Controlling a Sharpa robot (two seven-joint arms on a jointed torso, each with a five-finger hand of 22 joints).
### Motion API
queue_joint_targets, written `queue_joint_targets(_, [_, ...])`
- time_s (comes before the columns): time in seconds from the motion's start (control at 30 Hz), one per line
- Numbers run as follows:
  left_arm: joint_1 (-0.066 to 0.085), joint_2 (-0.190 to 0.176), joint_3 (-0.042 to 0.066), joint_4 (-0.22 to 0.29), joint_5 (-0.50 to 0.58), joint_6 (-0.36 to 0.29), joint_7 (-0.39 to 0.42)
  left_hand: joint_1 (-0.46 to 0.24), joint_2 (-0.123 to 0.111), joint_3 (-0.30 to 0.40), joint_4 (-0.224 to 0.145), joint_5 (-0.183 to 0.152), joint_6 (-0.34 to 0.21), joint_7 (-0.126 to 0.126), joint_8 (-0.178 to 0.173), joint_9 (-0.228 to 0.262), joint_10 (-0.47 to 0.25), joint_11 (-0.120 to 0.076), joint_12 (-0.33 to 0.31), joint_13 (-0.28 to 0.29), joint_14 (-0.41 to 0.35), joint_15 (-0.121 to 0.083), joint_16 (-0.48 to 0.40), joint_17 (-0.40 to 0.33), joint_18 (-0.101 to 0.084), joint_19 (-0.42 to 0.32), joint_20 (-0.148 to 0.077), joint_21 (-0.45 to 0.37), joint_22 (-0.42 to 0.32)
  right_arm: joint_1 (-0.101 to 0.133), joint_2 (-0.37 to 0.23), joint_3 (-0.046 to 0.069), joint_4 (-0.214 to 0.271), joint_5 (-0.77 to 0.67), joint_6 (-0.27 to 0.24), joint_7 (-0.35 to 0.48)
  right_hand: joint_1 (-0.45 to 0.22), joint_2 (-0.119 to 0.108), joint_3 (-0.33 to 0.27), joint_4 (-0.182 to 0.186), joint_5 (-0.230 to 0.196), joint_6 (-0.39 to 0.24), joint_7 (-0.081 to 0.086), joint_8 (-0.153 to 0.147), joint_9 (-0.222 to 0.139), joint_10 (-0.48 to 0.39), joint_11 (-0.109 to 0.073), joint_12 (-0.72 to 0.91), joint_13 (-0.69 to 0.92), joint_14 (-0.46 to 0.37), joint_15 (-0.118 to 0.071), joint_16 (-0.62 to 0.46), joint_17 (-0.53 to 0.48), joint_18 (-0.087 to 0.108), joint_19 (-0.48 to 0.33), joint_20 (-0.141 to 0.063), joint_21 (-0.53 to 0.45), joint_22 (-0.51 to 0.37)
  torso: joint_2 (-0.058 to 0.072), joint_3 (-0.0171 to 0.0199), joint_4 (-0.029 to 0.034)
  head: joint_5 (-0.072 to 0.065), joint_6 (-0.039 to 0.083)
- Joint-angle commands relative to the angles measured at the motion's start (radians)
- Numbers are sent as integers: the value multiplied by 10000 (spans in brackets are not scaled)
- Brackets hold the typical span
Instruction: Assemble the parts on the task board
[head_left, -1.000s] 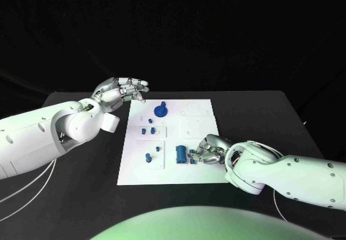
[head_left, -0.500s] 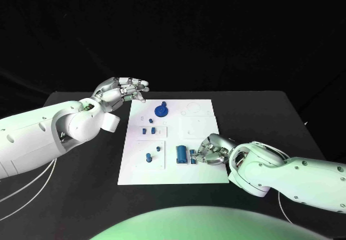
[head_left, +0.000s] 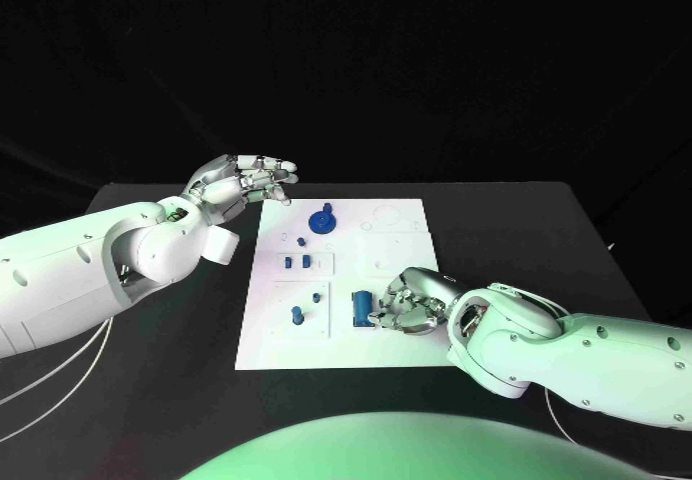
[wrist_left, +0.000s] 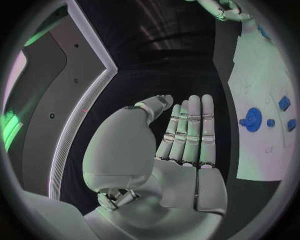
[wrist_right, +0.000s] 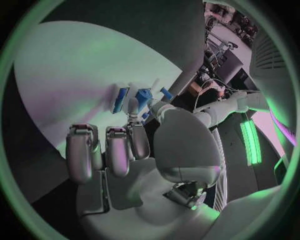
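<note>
The left hand (head_left: 245, 181) hovered above the table (head_left: 173, 350) just off the far-left corner of the task board (head_left: 411, 340), fingers straight and side by side with the thumb set apart, holding nothing. On the board, a round blue part (head_left: 323, 219) sat at the far end, small blue parts (head_left: 297, 262) lay in the middle left, and a tall blue block (head_left: 361, 308) stood near the right hand (head_left: 408, 303). That hand hovered over the board's near-right area, fingers curled beside the block; whether it pinched a part could not be told.
</note>
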Motion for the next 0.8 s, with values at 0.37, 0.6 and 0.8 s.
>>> queue_joint_targets(0.37, [3,13,5,20,-28,170,42,-26,61,-16,13,45,-22,-2,-19,12,-16,44,-53,-8,-22,27,29,-7,26,26,12,-53,-1,-9,279,0,-281,-588,502,-168,183,37,39,-107,-59,77,-51,102,-16,190,-57,137,1166,805,-81,73,1423,-140,628,-78,88,2324,6,9,-1,43,1])
queue_joint_targets(0.6, [3,5,5,21,-28,167,41,-26,61,-16,13,45,-22,-2,-19,12,-16,44,-53,-8,-22,27,29,-7,26,26,12,-53,-1,-9,324,0,-346,-691,368,-279,188,113,66,-79,-22,99,-56,120,-20,205,-66,162,1185,807,-92,78,1432,-142,634,-87,100,2327,-5,6,-13,59,1])
queue_joint_targets(0.8, [3,-4,5,20,-28,162,41,-26,61,-16,13,45,-22,-2,-19,12,-16,44,-53,-8,-22,27,29,-7,26,26,12,-53,-1,-9,196,2,-227,-712,123,-127,141,131,52,-29,26,108,-55,131,-25,213,-66,171,1192,806,-96,77,1429,-142,633,-94,98,2326,-8,11,-16,74,1])
